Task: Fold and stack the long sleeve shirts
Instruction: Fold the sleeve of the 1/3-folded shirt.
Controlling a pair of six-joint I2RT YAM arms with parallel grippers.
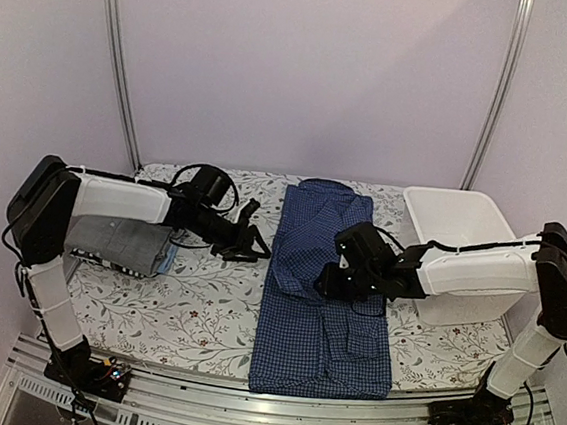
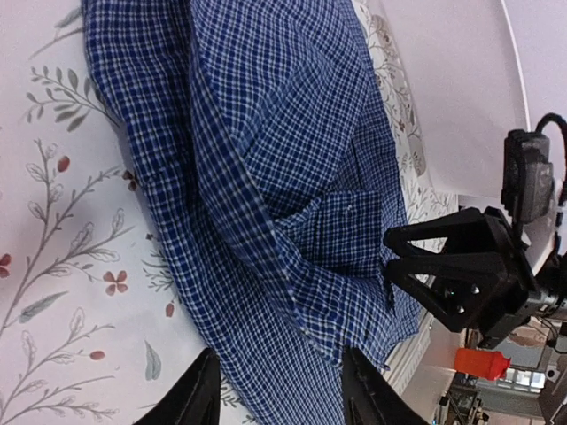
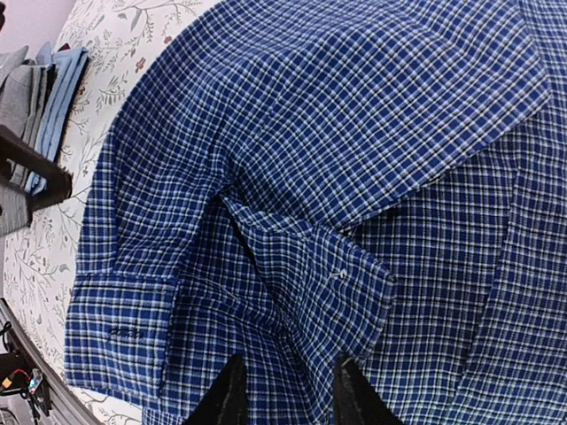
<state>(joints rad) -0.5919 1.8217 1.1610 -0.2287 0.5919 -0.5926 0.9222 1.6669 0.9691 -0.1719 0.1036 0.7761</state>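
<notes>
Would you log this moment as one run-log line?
blue check shirt: laid out | left gripper: open, beside it | right gripper: open, above it

The top camera looks down on the whole worktop (image 1: pixel 204 310); both wrist cameras face the blue shirt (image 3: pixel 354 133) closely, from opposite sides.

Plain pale lilac wall (image 1: pixel 307 74) behind, under soft even light. Two metal poles (image 1: pixel 123 66) rose near the table's far corners, tilting outward toward the top. Table (image 1: pixel 193 314) was covered in white floral cloth. Aluminium rail (image 1: pixel 275 408) ran along the near edge. White basket (image 1: pixel 459 214) sat at the far right corner.
</notes>
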